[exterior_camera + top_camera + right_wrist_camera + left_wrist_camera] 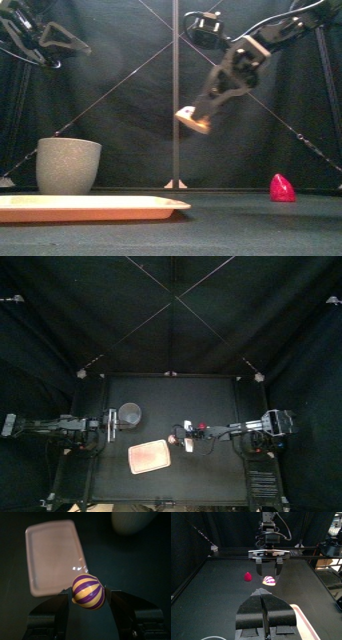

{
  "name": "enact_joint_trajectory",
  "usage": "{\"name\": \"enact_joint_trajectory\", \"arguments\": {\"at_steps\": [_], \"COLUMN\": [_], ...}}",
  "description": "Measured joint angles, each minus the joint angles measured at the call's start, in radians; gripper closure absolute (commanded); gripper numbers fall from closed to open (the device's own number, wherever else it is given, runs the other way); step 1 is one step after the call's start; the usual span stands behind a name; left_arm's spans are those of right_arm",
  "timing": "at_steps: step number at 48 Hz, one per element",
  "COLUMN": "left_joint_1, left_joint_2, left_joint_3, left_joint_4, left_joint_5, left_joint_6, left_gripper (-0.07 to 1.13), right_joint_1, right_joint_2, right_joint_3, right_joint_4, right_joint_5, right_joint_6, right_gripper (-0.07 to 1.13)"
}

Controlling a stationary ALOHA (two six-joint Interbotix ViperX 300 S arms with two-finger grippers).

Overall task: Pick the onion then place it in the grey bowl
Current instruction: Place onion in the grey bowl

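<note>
- Right gripper (198, 116) clamped on onion (89, 591), mid-frame in front view, held in air.
- Step: carrying. Next, likely: travel to bowl (68, 165) at lower left, centre above rim, let go.
- Left gripper (266, 596) closed, empty, idle at top view's left.

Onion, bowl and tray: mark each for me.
onion (89, 591), right wrist view, its striped middle.
bowl (68, 166), front view, its outer wall.
tray (94, 210), front view, its near rim.
</note>
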Motion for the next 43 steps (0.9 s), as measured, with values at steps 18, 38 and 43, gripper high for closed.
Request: {"name": "enact_joint_trajectory", "arguments": {"at_steps": [18, 38, 43], "left_joint_1": [0.002, 0.002, 0.002], "left_joint_2": [-0.002, -0.002, -0.003], "left_joint_3": [0.0, 0.008, 0.011], "left_joint_4": [0.0, 0.008, 0.014], "left_joint_5": [0.0, -0.003, -0.005], "left_joint_6": [0.003, 0.003, 0.003], "left_gripper": [1.01, 1.01, 1.01], "right_joint_1": [-0.152, -0.181, -0.193], "right_joint_2": [0.291, 0.532, 0.568], "right_joint_3": [-0.301, -0.663, -0.712], "right_joint_4": [-0.103, -0.081, -0.072], "right_joint_5": [-0.236, -0.256, -0.236], "right_joint_6": [0.002, 0.005, 0.011], "right_gripper": [0.32, 0.31, 0.25]}}
